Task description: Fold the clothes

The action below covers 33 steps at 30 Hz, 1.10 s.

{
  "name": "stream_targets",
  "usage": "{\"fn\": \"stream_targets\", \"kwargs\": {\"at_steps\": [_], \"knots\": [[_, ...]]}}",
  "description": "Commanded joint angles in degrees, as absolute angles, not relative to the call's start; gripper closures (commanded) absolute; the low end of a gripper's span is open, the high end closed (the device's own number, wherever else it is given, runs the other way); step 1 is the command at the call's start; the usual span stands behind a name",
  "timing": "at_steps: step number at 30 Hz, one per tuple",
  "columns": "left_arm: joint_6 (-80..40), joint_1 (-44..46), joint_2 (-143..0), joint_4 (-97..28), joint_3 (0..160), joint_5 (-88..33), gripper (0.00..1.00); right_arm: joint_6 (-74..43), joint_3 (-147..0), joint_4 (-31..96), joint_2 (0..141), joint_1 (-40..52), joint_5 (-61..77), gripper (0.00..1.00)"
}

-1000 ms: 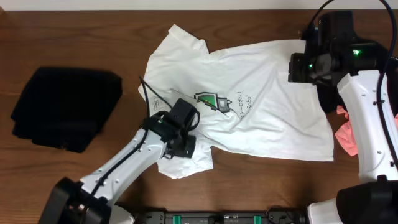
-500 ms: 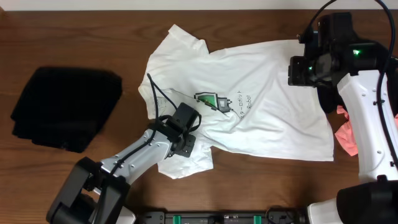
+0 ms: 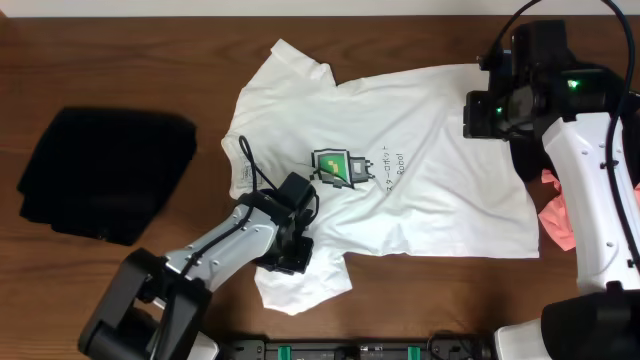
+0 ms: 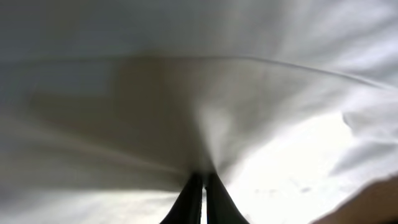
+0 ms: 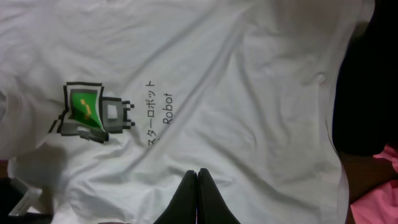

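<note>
The white T-shirt (image 3: pixel 420 170) lies spread face up on the table, its green-and-grey robot print (image 3: pixel 342 167) and text showing. My left gripper (image 3: pixel 285 258) is low on the shirt's front-left part, shut and pinching white fabric (image 4: pixel 205 124) that is drawn taut into the fingertips (image 4: pixel 194 193). My right gripper (image 3: pixel 478 112) hovers high over the shirt's far-right part; in the right wrist view it (image 5: pixel 198 175) is shut and holds nothing, with the shirt (image 5: pixel 249 93) and print (image 5: pixel 87 112) below.
A folded black garment (image 3: pixel 105 175) lies at the left. Another black garment (image 3: pixel 523 160) and a pink one (image 3: pixel 556 215) lie at the right beside the shirt's edge, under the right arm; both show in the right wrist view (image 5: pixel 367 87) (image 5: pixel 382 174).
My left gripper has pulled toward the table's front with the fabric. The shirt's front-left corner moved nearer the edge and the print has flattened out. The right arm has not moved.
</note>
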<state>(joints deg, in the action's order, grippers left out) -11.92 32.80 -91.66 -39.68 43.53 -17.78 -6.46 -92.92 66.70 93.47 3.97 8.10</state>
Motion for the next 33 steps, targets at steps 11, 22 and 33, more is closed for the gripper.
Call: {"fn": "stream_targets", "kwargs": {"at_steps": [11, 22, 33], "knots": [[-17.9, 32.9, -83.4, -45.2, 45.0, -28.9, 0.94, -5.5, -93.0, 66.2, 92.7, 3.8, 8.7, 0.99], [-11.2, 27.5, -72.8, -19.5, 50.5, -7.2, 0.94, -7.3, -92.8, 64.8, 99.0, 5.3, 14.0, 0.99], [-11.7, 18.5, -97.2, -0.1, 53.4, -9.7, 0.94, -7.2, -92.8, 50.0, 117.6, 15.7, 19.5, 0.99]]}}
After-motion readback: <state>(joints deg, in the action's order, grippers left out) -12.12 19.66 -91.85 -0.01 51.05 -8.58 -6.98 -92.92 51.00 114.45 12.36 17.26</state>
